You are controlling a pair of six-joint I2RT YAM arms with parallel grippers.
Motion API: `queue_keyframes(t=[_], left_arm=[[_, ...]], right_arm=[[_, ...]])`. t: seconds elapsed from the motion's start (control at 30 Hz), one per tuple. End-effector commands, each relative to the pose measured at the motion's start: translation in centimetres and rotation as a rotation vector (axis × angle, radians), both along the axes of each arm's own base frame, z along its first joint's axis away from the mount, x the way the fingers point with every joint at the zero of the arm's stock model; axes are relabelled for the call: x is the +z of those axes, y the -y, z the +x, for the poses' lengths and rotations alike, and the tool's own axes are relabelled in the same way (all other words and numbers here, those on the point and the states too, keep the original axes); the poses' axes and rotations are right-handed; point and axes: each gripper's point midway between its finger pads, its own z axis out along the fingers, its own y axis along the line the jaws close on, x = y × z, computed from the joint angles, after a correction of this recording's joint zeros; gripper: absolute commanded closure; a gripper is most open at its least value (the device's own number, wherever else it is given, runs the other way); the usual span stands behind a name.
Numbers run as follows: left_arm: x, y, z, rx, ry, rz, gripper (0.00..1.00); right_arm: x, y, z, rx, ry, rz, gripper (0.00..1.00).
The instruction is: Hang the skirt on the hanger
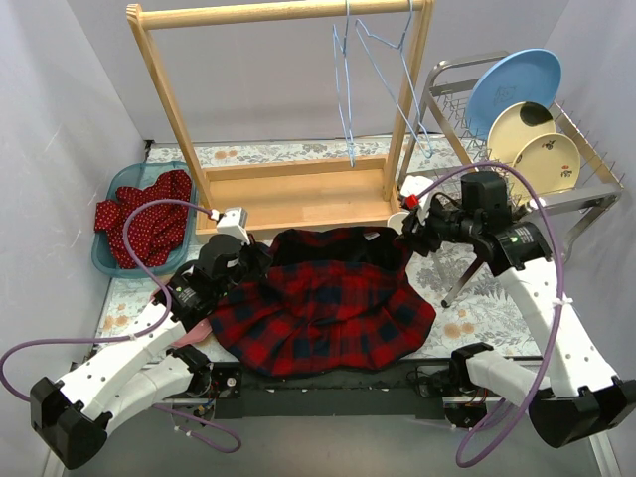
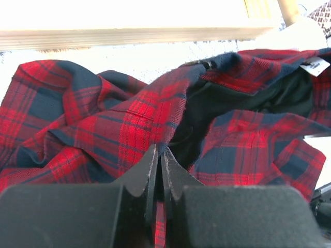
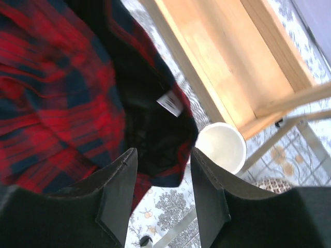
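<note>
- The table point(image 1: 467, 323), under a floral cloth, carries everything; both arms reach out over it from its near edge.
- The wooden rack point(image 1: 298, 189) stands beyond both pincers. Its base shelf lies just past the left pincer's tips and up and to the right of the right pincer in the wrist view.
- The skirt point(image 1: 328, 308), red and dark blue plaid, lies crumpled on the table between the two pincers, in front of the rack's base and not on any hanger. Its dark lining shows at the waist opening.
- The dish rack point(image 1: 591, 147) sits behind the right pincer and out to its right.
- A teal basin point(image 1: 102, 248) holding a red dotted cloth point(image 1: 149, 214) sits well off to the left of the left pincer.
- Wire hangers point(image 1: 347, 109) hang from the rack's top bar, high above and beyond both pincers.
- A blue plate point(image 1: 517, 84) and cream plates point(image 1: 547, 159) stand in the dish rack.
- The left pincer point(image 2: 160, 150) is clamped on a fold of the skirt at its left side; plaid cloth shows pinched between the closed fingers.
- The right pincer point(image 3: 163, 155) has its fingers apart, and the skirt's dark waist corner lies just beyond the gap, not gripped.
- A white cup point(image 3: 221, 147) stands just beyond the right pincer's right finger, beside the skirt's edge.
- A small white label point(image 3: 169, 103) sits on the lining, beyond the right pincer's tips.
</note>
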Motion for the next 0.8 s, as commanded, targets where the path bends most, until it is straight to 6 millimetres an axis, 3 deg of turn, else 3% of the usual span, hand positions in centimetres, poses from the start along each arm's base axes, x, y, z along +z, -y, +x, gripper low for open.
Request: queue_keyframes(t=[0.0,0.07,0.13,0.17,0.23,0.3,0.37,0.4,0.43,0.47,0.5,0.53,0.6,0.63,0.77], left_arm=[[0.2,0.7,0.0,-0.046,0.020,-0.008,1.00],[0.1,0.6,0.0,-0.044,0.021,-0.006,1.00],[0.0,0.6,0.0,-0.045,0.020,-0.008,1.00],[0.0,0.6,0.0,-0.047,0.019,-0.006,1.00],[0.1,0.7,-0.1,-0.049,0.022,-0.009,1.00],[0.1,0.7,-0.1,-0.050,0.023,-0.011,1.00],[0.1,0.6,-0.2,-0.051,0.023,-0.014,1.00],[0.2,0.6,-0.2,-0.051,0.027,-0.016,1.00],[0.2,0.6,-0.2,-0.049,0.028,-0.014,1.00],[0.3,0.6,-0.2,-0.048,0.032,-0.018,1.00],[0.3,0.6,-0.2,-0.048,0.033,-0.019,1.00],[0.4,0.5,-0.2,-0.049,0.035,-0.018,1.00],[0.5,0.5,-0.2,-0.046,0.040,-0.021,1.00],[0.5,0.5,-0.2,-0.045,0.041,-0.019,1.00],[0.5,0.5,-0.2,-0.046,0.043,-0.017,1.00]], right_arm=[[5.1,-1.3,-3.3,0.132,0.011,0.090,0.45],[9.4,-1.3,-2.5,0.090,0.085,0.133,0.45],[11.7,-1.4,-0.8,0.026,0.111,0.160,0.45],[14.9,-0.9,0.1,-0.038,0.166,0.194,0.46],[16.9,-1.2,2.5,-0.088,0.206,0.218,0.46],[20.5,-0.7,4.5,-0.174,0.275,0.273,0.46],[20.8,-0.5,7.9,-0.262,0.256,0.280,0.45],[23.4,-0.4,8.3,-0.290,0.290,0.329,0.45],[22.8,-0.3,10.6,-0.321,0.269,0.324,0.46],[23.4,0.1,11.6,-0.353,0.280,0.333,0.45],[25.3,0.3,12.1,-0.365,0.317,0.359,0.45],[24.8,0.4,14.0,-0.386,0.306,0.357,0.45],[25.8,0.6,15.2,-0.408,0.331,0.373,0.45],[25.0,0.9,16.9,-0.429,0.318,0.369,0.45],[23.9,0.9,19.4,-0.436,0.278,0.389,0.47]])
